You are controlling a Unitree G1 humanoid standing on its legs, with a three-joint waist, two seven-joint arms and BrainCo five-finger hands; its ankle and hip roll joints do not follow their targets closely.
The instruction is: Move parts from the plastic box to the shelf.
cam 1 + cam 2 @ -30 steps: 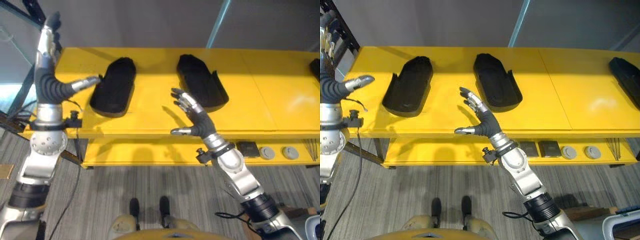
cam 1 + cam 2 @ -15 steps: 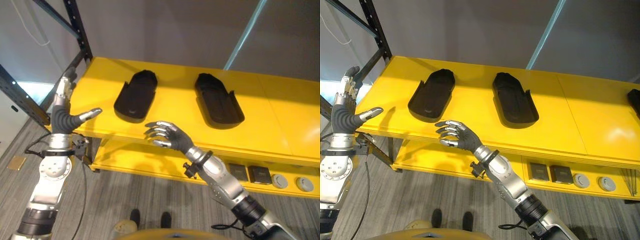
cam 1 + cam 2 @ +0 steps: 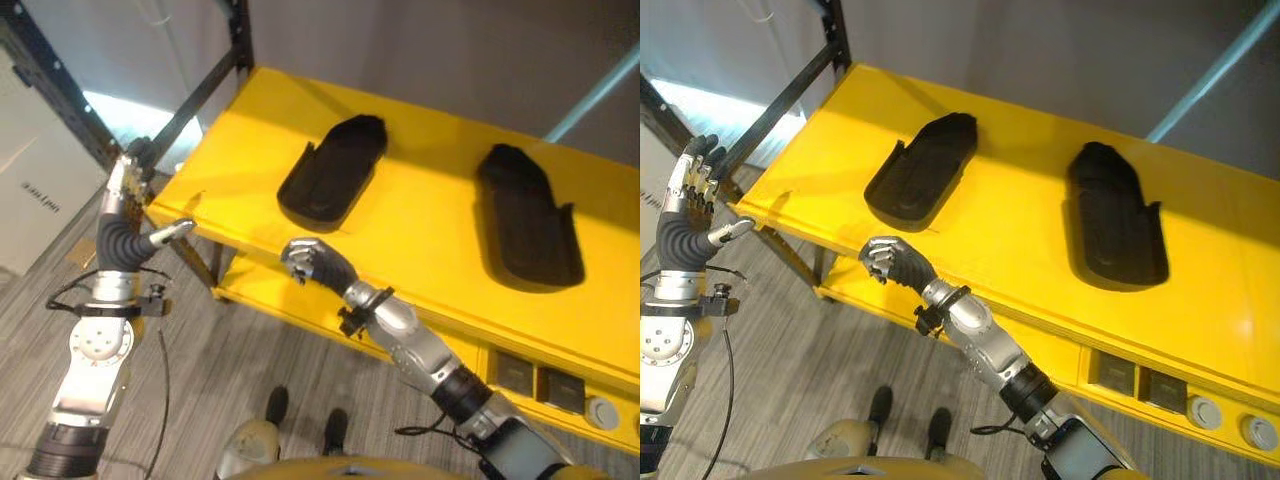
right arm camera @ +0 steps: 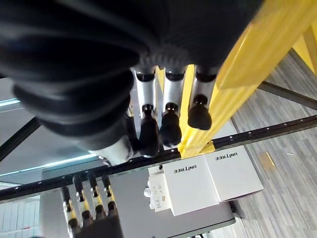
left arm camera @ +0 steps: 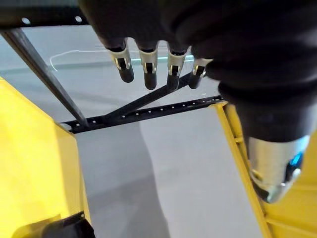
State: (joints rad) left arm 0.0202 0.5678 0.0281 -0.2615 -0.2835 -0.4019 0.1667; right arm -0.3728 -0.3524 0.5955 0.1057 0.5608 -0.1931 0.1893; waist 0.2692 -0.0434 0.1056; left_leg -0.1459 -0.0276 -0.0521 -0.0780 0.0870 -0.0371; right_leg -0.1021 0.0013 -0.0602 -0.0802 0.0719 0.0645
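Two black moulded parts lie on the yellow shelf (image 3: 430, 240): one (image 3: 335, 185) toward its left end, the other (image 3: 530, 215) further right. My right hand (image 3: 315, 262) hovers at the shelf's front edge, below the left part, with its fingers (image 4: 168, 119) curled into a fist around nothing. My left hand (image 3: 125, 215) is raised beyond the shelf's left corner, open, its fingers (image 5: 146, 69) straight and the thumb (image 5: 275, 158) spread; it holds nothing.
A black rack upright (image 3: 240, 30) and diagonal brace (image 5: 148, 111) stand at the shelf's left end. The lower shelf carries dark square pieces (image 3: 1118, 375) and grey discs (image 3: 1203, 410). White boxes (image 4: 213, 178) stand on the floor to the left.
The camera has swung left, shifting the whole picture. My right hand has curled from spread fingers into a fist and stays by the shelf's front edge. The left hand remains open.
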